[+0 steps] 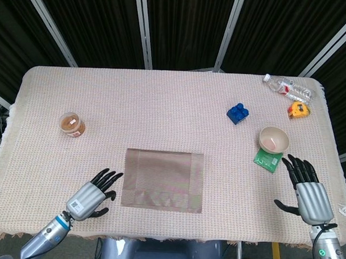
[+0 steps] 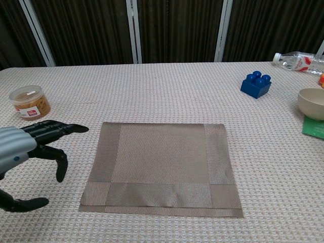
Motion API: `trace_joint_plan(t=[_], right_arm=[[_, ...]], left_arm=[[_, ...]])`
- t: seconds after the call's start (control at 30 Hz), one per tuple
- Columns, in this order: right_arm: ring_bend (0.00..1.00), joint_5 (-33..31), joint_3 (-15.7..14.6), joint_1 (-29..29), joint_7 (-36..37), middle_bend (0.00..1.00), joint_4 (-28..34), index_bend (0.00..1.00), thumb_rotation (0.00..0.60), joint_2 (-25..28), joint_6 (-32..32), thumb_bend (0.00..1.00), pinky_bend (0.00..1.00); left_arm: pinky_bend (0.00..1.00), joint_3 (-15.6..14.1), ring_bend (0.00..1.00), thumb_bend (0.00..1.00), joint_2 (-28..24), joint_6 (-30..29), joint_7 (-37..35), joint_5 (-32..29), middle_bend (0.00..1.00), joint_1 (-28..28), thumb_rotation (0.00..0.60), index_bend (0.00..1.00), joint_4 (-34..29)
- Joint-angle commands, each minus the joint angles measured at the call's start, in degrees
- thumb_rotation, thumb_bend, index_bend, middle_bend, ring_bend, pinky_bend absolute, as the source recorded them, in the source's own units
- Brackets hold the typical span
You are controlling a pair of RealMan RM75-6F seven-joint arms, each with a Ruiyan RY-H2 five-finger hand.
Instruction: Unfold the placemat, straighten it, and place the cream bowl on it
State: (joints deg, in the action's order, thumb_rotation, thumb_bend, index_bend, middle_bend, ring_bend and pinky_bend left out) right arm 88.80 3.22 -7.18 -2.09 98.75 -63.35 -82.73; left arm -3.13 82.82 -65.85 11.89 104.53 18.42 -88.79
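The brown placemat (image 1: pixel 163 180) (image 2: pixel 162 167) lies folded flat near the table's front edge, a doubled edge showing along its near side. The cream bowl (image 1: pixel 274 139) (image 2: pixel 312 103) stands at the right, beside a green packet. My left hand (image 1: pixel 93 194) (image 2: pixel 28 147) hovers just left of the mat, fingers spread, holding nothing. My right hand (image 1: pixel 308 188) is near the front right corner, below the bowl and apart from it, fingers spread and empty; the chest view does not show it.
A green packet (image 1: pixel 267 160) lies under the bowl's near side. A blue toy brick (image 1: pixel 237 113) sits behind the bowl, a yellow tape measure (image 1: pixel 298 110) and a plastic bottle (image 1: pixel 288 87) at the far right corner. A lidded jar (image 1: pixel 72 125) stands at the left.
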Motion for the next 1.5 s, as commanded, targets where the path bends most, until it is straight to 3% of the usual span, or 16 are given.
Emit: trace_joint_plan(t=[0.03, 0.67, 1.5], right_arm=[[0.00, -0.1, 0.1, 0.0, 0.5, 0.00, 0.0, 0.00, 0.600, 0.2, -0.1, 0.00, 0.00], [0.00, -0.5, 0.4, -0.2, 3.2, 0.00, -0.4, 0.00, 0.600, 0.8, 0.0, 0.00, 0.00], [0.00, -0.8, 0.5, 0.0, 3.7, 0.00, -0.9, 0.00, 0.600, 0.9, -0.5, 0.00, 0.00]], left_arm=[[0.00, 1.0, 0.00, 0.34, 3.3, 2.0, 2.4, -1.5, 0.00, 1.2, 0.600, 0.50, 2.5], [0.00, 0.9, 0.00, 0.34, 12.0, 2.5, 5.2, -3.9, 0.00, 2.4, 0.600, 0.50, 13.0], [0.00, -0.2, 0.00, 0.41, 14.6, 2.2, 5.8, -5.5, 0.00, 3.7, 0.600, 0.52, 15.4]])
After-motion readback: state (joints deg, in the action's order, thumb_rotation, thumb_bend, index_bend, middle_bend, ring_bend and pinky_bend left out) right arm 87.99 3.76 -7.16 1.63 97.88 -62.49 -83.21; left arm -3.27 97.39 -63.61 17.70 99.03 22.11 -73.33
